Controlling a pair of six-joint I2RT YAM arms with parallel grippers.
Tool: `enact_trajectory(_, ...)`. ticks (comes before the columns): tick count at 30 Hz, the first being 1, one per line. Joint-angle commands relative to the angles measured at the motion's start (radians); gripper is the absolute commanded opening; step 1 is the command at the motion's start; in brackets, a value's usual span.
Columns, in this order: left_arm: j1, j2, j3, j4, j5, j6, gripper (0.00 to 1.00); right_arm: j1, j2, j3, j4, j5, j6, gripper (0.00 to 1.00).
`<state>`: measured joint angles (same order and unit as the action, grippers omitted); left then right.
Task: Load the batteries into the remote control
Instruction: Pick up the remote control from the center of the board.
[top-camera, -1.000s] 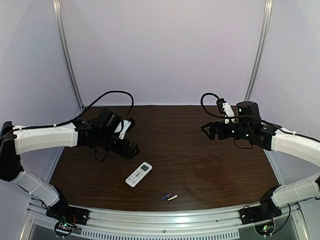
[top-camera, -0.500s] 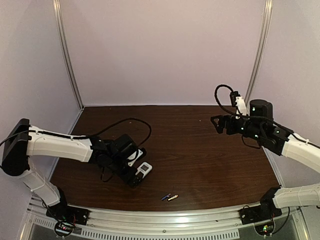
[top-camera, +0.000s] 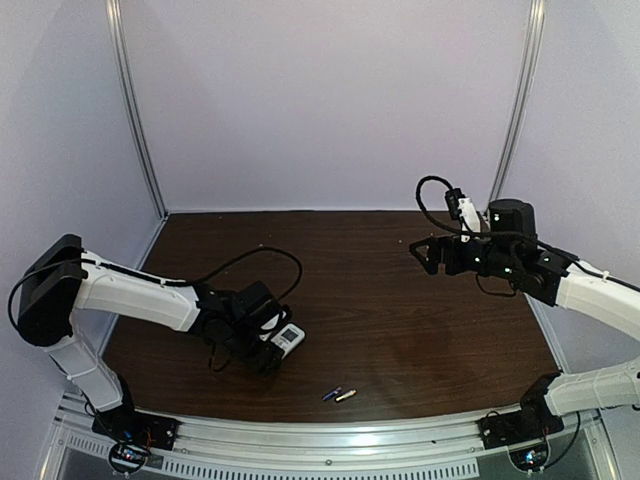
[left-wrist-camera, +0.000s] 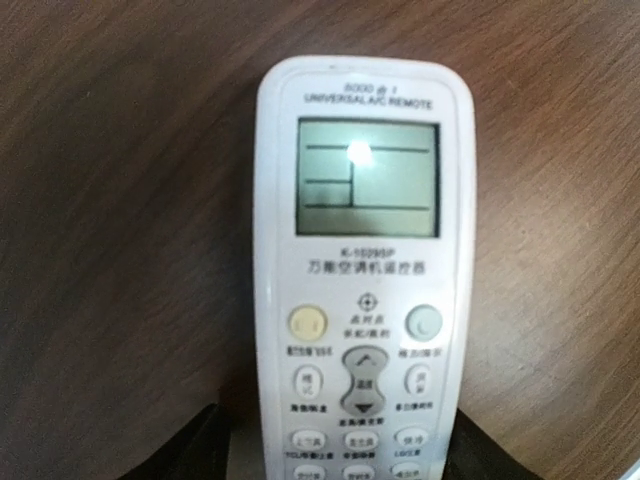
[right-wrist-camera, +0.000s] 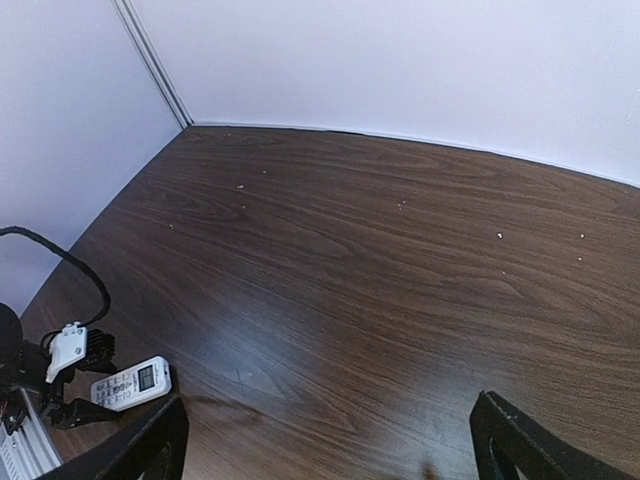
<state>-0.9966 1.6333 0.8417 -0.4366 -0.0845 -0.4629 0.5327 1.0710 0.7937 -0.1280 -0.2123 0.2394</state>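
Between the left gripper's jaws lies the small white oblong remote control, display up; whether clamped, cannot tell; tiny bluish-purple and gold batteries sit at its five o'clock; right gripper gapes, empty.

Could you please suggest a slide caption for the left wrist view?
White remote control lying display-up on the dark wood table, its button end between the left gripper's fingers.

White remote face-up; purple battery, gold battery together nearby.
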Motion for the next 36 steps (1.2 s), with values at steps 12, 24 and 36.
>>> enact_trajectory(12, 0.0, 0.099, 0.19, 0.092, 0.013, 0.094, 0.42, 0.004, -0.015, 0.038, 0.019, -0.176, 0.013, 1.0)
enact_trajectory(24, 0.007, -0.04, 0.369, -0.029, 0.459, 0.359, 0.4, 0.014, -0.114, 0.05, -0.009, -0.395, -0.135, 1.0)
enact_trajectory(36, 0.073, -0.133, 0.436, -0.085, 0.384, 0.448, 0.36, 0.049, -0.016, 0.123, -0.018, -0.398, 0.024, 0.98)
